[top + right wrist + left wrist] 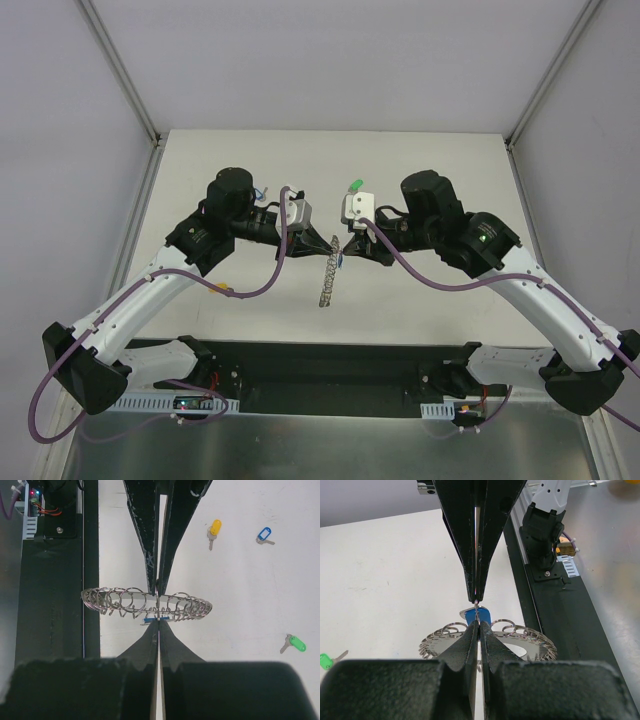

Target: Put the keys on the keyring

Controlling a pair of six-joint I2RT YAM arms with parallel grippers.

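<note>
Two grips | left tool [478, 627]: keyring [535, 639] | right tool [159, 624]: blue key [483, 614]

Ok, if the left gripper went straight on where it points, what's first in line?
The blue key, just past the left gripper at the keyring; then likely the right gripper, tip to tip.

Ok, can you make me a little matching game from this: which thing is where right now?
Things:
1 keyring
2 solid-blue key
3 green key
4 yellow key

Places:
A lying on the table, near left part
B pinched in the right claw
C pinched in the left claw
D lying on the table, far part

Pairs: 1-C, 2-B, 3-D, 4-A
</note>
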